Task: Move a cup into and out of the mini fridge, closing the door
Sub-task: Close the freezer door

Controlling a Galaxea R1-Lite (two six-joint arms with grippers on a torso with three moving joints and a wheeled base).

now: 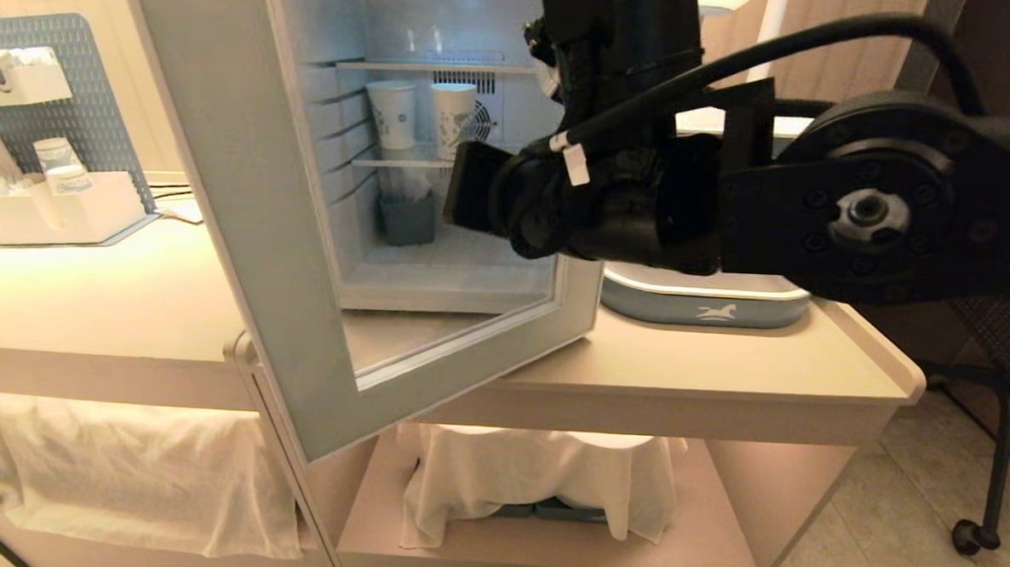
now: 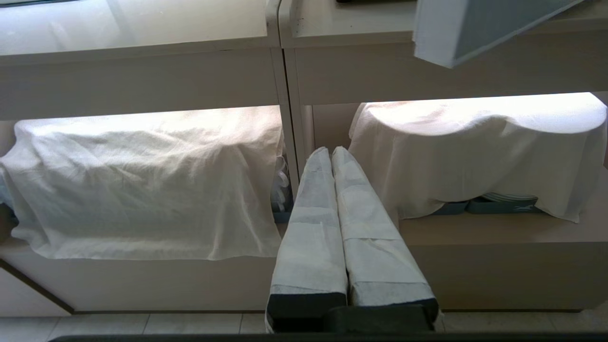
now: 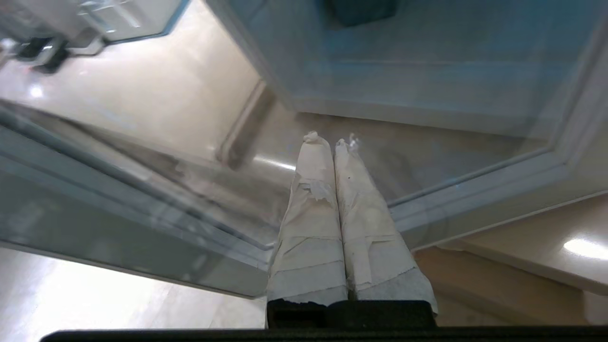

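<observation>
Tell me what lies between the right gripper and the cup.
In the right wrist view, the door's glass sits just beyond the shut right gripper; the head view shows the cup shelved inside the fridge.

Beige counter (image 1: 112, 300), tiled floor (image 1: 904, 505)

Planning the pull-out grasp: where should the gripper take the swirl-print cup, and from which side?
Grip the cup mid-wall, coming straight in through the open front of the mini fridge. It stands upright on the lower shelf, with another cup close on its left, so probably spread the fingers just enough to clear that.
</observation>
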